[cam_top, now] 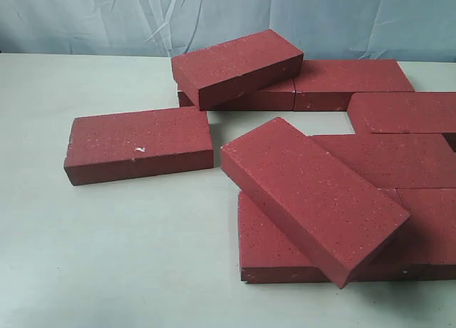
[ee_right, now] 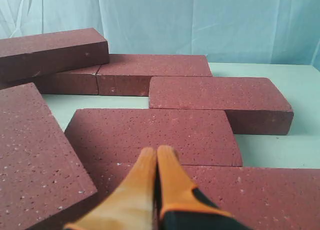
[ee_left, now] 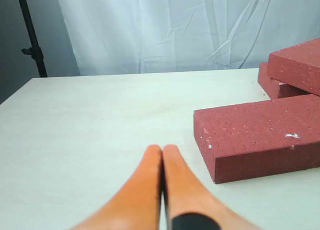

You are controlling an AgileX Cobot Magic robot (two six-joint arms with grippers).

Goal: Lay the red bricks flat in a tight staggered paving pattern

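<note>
One pale table (cam_top: 107, 257) under everything, backed by a crumpled pale-blue sheet (cam_top: 85, 14). Nine red bricks (cam_top: 392, 157) on it, matte and finely speckled. Mostly clustered on the right of the exterior view, flat and edge to edge in rough rows, with a patch of bare table showing behind the middle one.

Two not lying flat. A front tilted brick (cam_top: 313, 196) leaning across the near bricks, one corner overhanging their front edge. A back tilted brick (cam_top: 235, 64) propped askew on the left end of the back row.

Set apart on the left, only a small gap from the cluster, a lone brick (cam_top: 139, 142), flat, with a small white chip (cam_top: 140, 150) near its front edge.

Left gripper (ee_left: 162, 151): orange fingers pressed together tip to tip, clenched on nothing, high over bare table near the lone brick's end.

Right gripper (ee_right: 156, 152): orange fingers pressed tight together too, empty, poised over the flat bricks of the cluster. No contact with them.
</note>
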